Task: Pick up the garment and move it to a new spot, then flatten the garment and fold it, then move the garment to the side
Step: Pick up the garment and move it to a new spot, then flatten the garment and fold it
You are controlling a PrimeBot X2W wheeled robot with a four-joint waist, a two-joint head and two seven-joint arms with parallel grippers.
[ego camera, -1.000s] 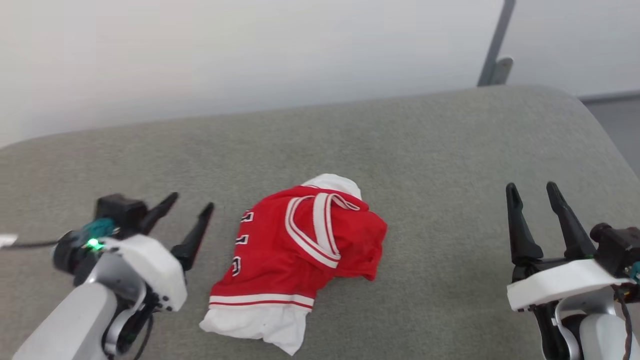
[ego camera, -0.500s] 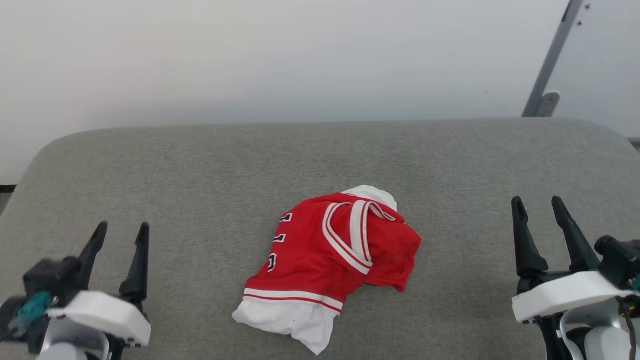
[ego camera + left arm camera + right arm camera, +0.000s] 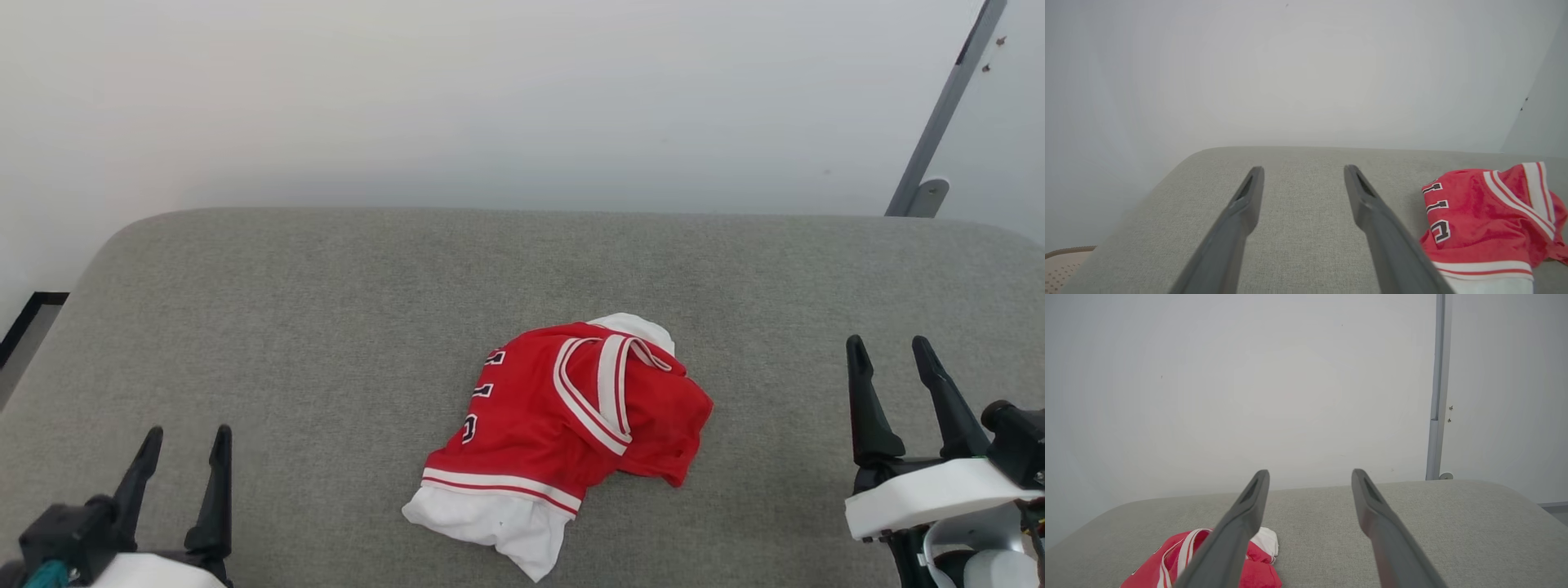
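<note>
The garment (image 3: 563, 425) is lying in a crumpled heap near the middle of the grey cushion (image 3: 286, 310), a bit toward the robot's right. Its red part is bunching up, a white bit is poking out at the near end, and the black letters are partly hiding in the folds, so I cannot read them fully. The left gripper (image 3: 186, 437) is hovering well apart from it on one side, with its fingers spread and nothing between them. The right gripper (image 3: 888, 347) is hovering well apart on the other side, fingers spread and empty too. I think the picking up is not yet done. Next, one gripper probably needs to reach over, go down onto a raised fold and pinch it before lifting.
</note>
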